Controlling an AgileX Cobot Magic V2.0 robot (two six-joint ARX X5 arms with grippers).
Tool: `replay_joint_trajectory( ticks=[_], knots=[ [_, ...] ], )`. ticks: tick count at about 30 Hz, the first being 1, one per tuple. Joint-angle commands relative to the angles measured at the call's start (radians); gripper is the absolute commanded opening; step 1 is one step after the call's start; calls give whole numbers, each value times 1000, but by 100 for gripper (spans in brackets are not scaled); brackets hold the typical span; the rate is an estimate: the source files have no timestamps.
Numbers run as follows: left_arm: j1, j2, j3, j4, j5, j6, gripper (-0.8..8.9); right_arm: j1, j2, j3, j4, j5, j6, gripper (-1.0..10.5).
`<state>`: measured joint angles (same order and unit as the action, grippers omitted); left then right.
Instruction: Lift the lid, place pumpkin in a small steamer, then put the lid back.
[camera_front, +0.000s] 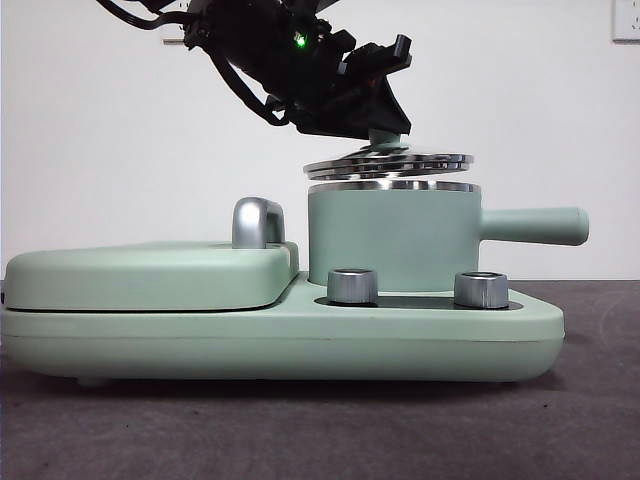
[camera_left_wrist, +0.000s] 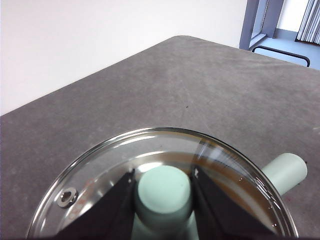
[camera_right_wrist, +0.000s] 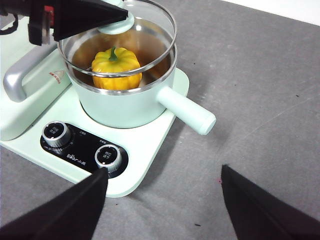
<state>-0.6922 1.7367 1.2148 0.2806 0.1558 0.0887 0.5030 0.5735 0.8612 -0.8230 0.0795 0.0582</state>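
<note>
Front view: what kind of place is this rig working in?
Probably a lab or office test bench, not a kitchen: dark grey table, bare white wall, and a mint-green cooker base carrying the small steamer.

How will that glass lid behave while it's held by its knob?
The lid looks rigid; glass probably breaks if dropped. Held only by the knob in the left gripper, it already hangs tilted above the small steamer, so it may swing.

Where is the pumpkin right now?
The pumpkin sits inside the small steamer, seen in the right wrist view under the lid held just above by the left gripper.
</note>
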Motion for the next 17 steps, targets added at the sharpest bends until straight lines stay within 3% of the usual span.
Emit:
replay_joint_trajectory(
  ticks=[1,17],
  knots=[
    [-11,21,34,34,10,-1,15,6,6,3,6,2,12,346],
    [-13,61,34,34,23,0,15,6,6,3,-2,8,10,346]
  ],
)
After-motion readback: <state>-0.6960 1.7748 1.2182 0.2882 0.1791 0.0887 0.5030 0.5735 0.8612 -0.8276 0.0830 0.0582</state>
